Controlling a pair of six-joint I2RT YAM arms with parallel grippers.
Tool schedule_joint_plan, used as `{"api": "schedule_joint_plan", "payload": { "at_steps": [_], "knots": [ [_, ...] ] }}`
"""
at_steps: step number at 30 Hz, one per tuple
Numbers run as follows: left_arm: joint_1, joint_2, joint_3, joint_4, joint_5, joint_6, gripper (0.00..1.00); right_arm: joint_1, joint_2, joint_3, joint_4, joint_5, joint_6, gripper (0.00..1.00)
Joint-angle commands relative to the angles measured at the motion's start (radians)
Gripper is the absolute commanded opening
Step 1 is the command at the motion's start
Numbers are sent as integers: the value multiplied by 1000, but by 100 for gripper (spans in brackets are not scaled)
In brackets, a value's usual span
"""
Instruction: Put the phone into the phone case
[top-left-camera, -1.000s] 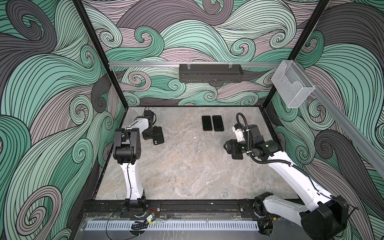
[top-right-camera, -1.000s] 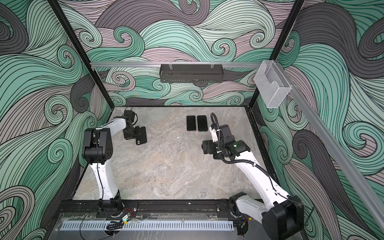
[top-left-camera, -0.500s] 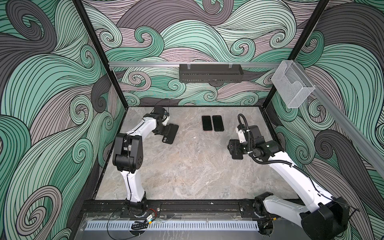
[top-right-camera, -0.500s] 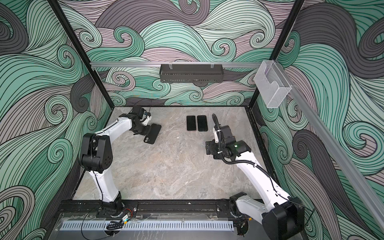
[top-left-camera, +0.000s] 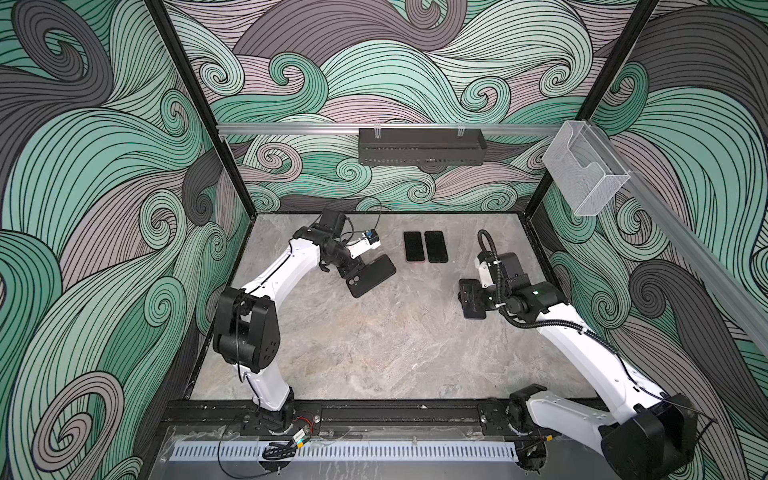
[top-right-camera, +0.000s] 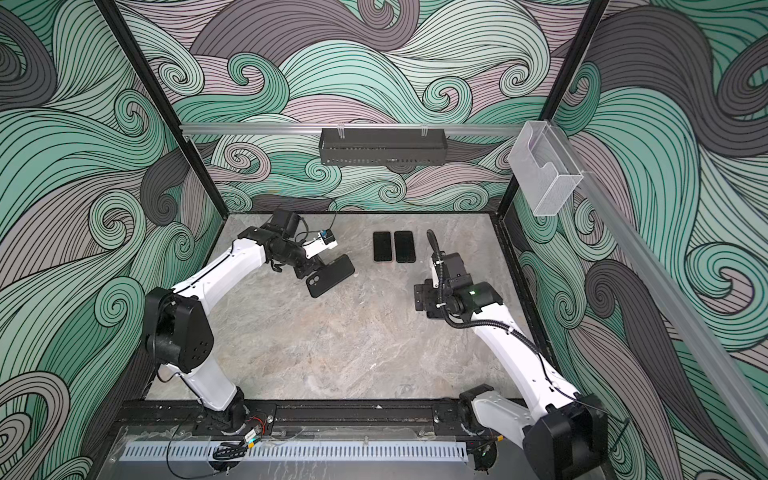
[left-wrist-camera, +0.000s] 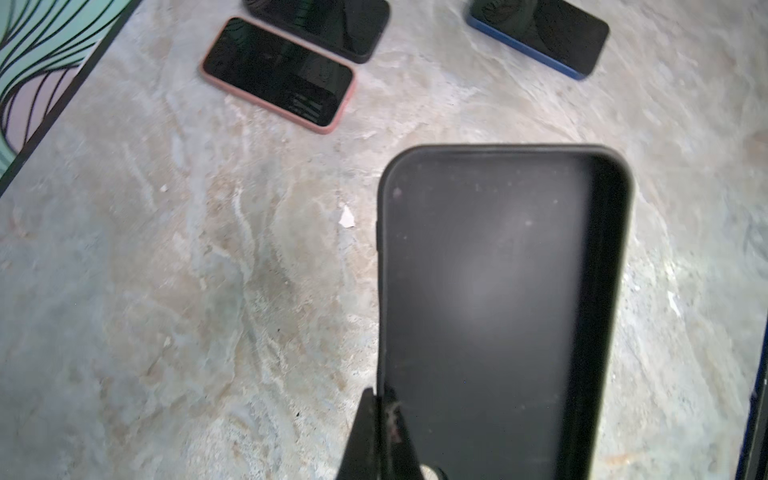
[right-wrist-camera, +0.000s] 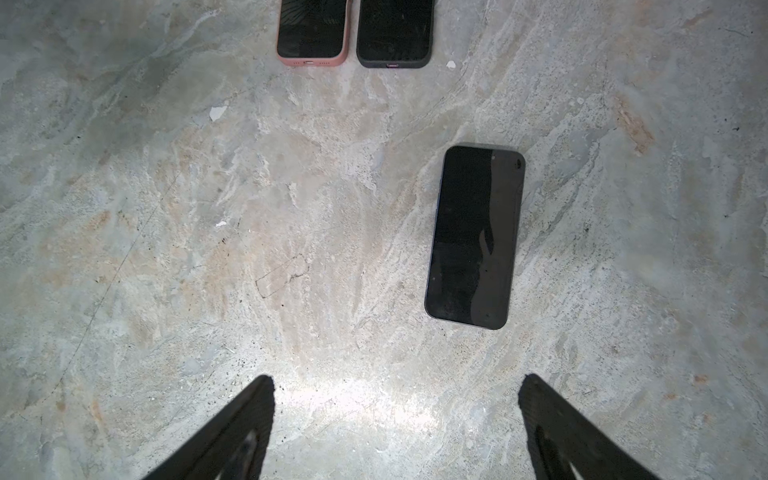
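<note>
Bimanual cell seen in both top views and from the two wrist cameras. The left gripper (top-left-camera: 345, 272) reaches over the far left-of-centre part of the marbled surface (top-left-camera: 374, 353), its jaws clenched on one long side of the black phone case (top-left-camera: 372, 276), near the end with the camera cutout. The case is empty. Its hollow inner side faces the left wrist camera (left-wrist-camera: 498, 311), and its back, with the cutout, faces the top views. It slants away from the jaws towards the far edge. The right gripper (right-wrist-camera: 397, 382) hangs over the right half of the surface with its jaws released and spread wide, nothing between them. The phone (right-wrist-camera: 476, 237), dark with a blue rim, lies flat and screen-up on the bare surface ahead of that gripper, touching neither jaw. It can be only partly seen in the top views, where the right gripper stands in front of it. Two other handsets lie side by side, just apart, near the middle of the far edge: a pink-cased phone (top-left-camera: 414, 246) and a black-cased phone (top-left-camera: 435, 246), both screen-up. They are well apart from the phone and lie near the free end of the held case.
</note>
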Motion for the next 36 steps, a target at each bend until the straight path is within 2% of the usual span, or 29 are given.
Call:
{"api": "schedule_joint_plan", "payload": {
  "at_steps": [1,9,16,30,36],
  "knots": [
    [-80,20,58,-112,25,163,2,-10,9,-13,-22,30,13,92],
    [-229,107,82,-157,-39,258,4,-49,37,-35,-6,66,49,94],
    [-318,171,29,-31,-110,192,5,-78,12,-82,43,66,79,95],
    [-396,297,14,32,-298,80,6,-88,21,-112,73,50,91,95],
    [-400,310,0,58,-327,40,8,-88,29,-126,88,25,91,95]
  ]
}}
